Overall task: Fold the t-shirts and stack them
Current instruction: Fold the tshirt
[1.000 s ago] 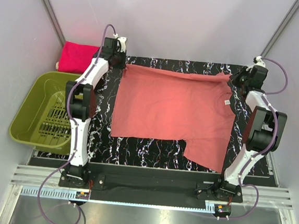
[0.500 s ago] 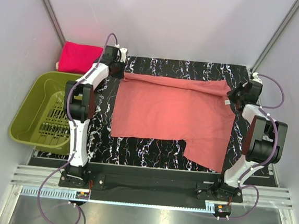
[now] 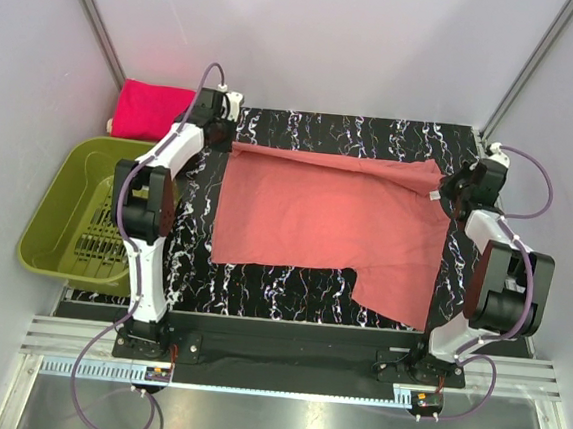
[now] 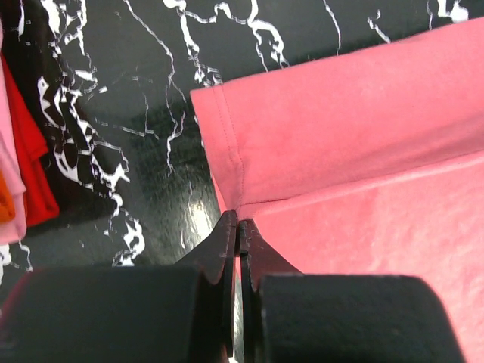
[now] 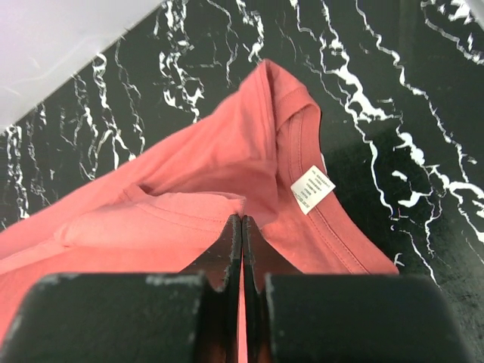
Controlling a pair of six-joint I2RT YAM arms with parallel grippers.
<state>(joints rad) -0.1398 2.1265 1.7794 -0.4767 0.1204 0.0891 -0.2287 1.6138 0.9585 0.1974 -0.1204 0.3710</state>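
Two black grippers show from the top camera, each at a far corner of the large salmon-coral cloth t-shirt [image 3: 326, 218]. The shirt lies spread across the black white-veined marble-patterned table [image 3: 290, 285], with its far edge folded over towards the near side. The left gripper [image 3: 228, 141] sits at the shirt's far left corner and the right gripper [image 3: 447, 188] at its far right corner, by the collar. One sleeve reaches towards the table's near right edge. A bright magenta-pink folded t-shirt [image 3: 150, 110] lies on the table's far left corner, just behind the olive-green plastic basket [image 3: 61, 205], which stands on the left part of the table.

From the left wrist camera, the left gripper [image 4: 238, 227] has its jaws pressed together, with a thin sliver of coral cloth between them. The tips meet where the shirt's [image 4: 363, 151] hemmed corner doubles back over the layer beneath. Bare table [image 4: 113, 91] lies to the left.

From the right wrist camera, the right gripper [image 5: 241, 223] is likewise pinched tight on a fold of the shirt [image 5: 189, 174], with cloth showing in the slit between the jaws. The collar curves just right of the tips, its small white rectangular label [image 5: 312, 189] facing up.
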